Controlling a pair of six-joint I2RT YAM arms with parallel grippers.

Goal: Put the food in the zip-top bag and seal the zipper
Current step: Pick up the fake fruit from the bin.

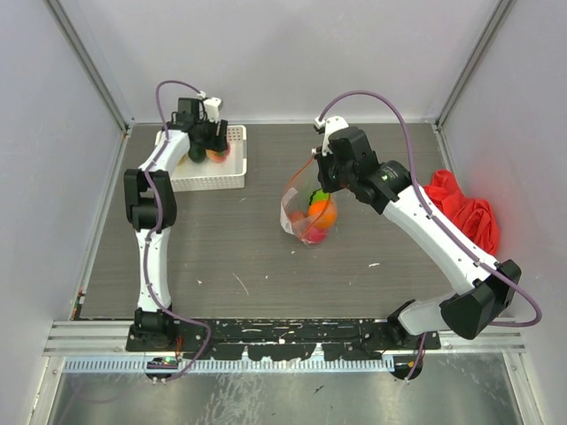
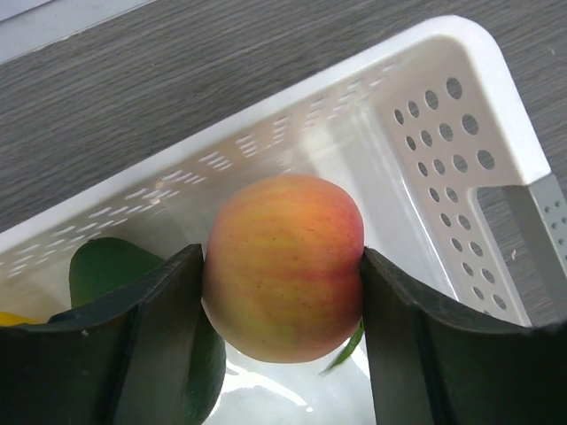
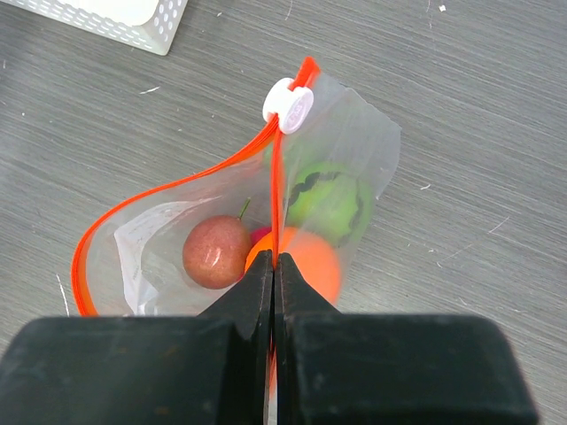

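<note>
You get bright, even, diffuse light in all three views, apparently from overhead. On the table [image 1: 266, 257] the arms throw only faint, soft shadows. The pale walls look slightly washed out, and the red cloth [image 1: 465, 212] tints the wall beside it pink. Through the left wrist camera the apple [image 2: 283, 292] is sharp with a gentle sheen, and the basket [image 2: 461, 106] floor below it carries a white glare patch. The dark fingers [image 2: 115, 345] of the left hand [image 2: 282, 257] show little detail. In the right wrist view the bag [image 3: 354, 150] glints mildly, and the right hand [image 3: 275, 266] is a near-black mass.
</note>
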